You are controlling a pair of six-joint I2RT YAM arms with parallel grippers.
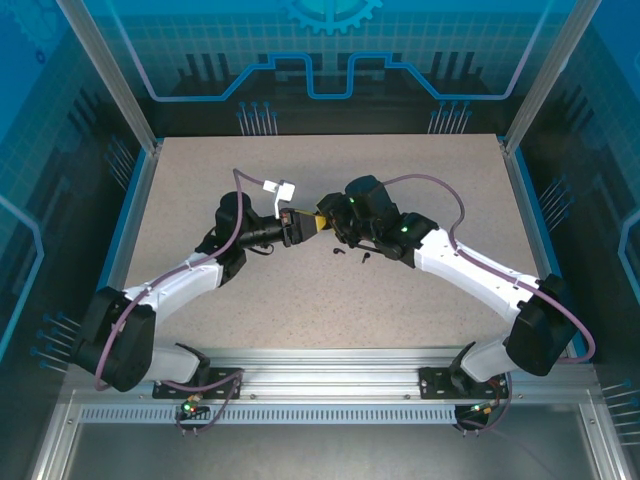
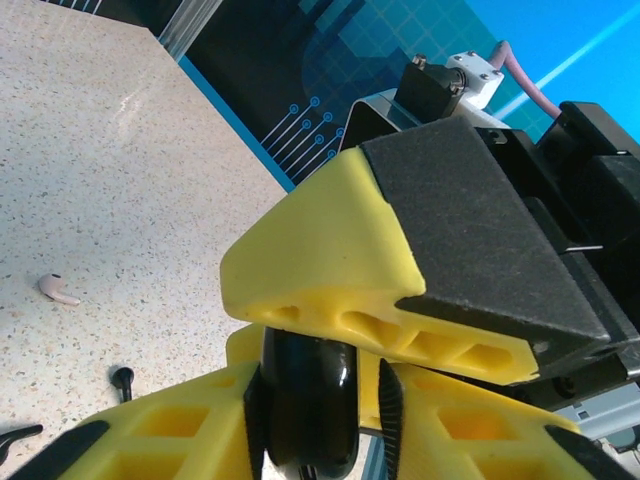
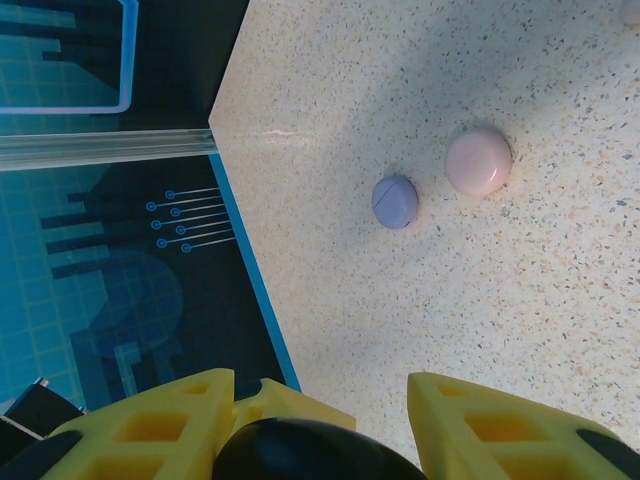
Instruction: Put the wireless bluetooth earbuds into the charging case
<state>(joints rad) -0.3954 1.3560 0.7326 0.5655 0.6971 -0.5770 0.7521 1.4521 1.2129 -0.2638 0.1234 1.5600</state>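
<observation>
The two robot hands meet over the middle of the table (image 1: pixel 400 310). The left hand (image 1: pixel 298 227) is closing around the black case (image 2: pixel 300 395). The case is also between the right hand (image 3: pixel 322 382) fingers, but I cannot tell if they squeeze. A pink earbud (image 2: pixel 58 290) and a black earbud (image 2: pixel 122 378) lie loose. The purple case (image 3: pixel 395 201) and the pink case (image 3: pixel 478 161) are shut. I think most of the job is left.

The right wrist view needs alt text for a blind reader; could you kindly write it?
A glossy black round case sits between the yellow fingers of the right tool at the bottom edge. Beyond, on the speckled beige table, lie a lavender round case and a pale pink round case, side by side but apart, beside a blue patterned wall.
</observation>
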